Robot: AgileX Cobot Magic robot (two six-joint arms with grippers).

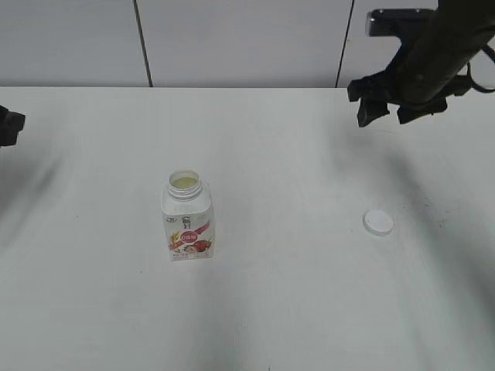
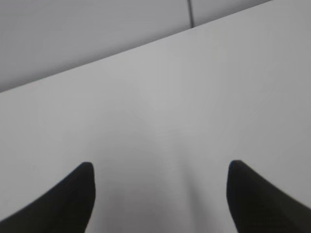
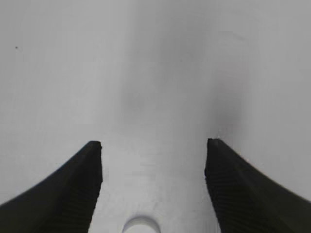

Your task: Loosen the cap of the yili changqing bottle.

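Note:
The yili changqing bottle [image 1: 188, 217] stands upright on the white table, left of centre, with its neck open and no cap on it. The white cap [image 1: 378, 222] lies flat on the table to the right, well apart from the bottle; its edge also shows at the bottom of the right wrist view [image 3: 141, 225]. My right gripper [image 1: 387, 112] is open and empty, raised above the table at the back right, beyond the cap [image 3: 153, 145]. My left gripper [image 2: 160, 167] is open and empty over bare table; only a dark part of it shows at the left edge of the exterior view [image 1: 9, 125].
The white table [image 1: 294, 294] meets a light panelled wall [image 1: 232, 39] at the back. Nothing else stands on the table.

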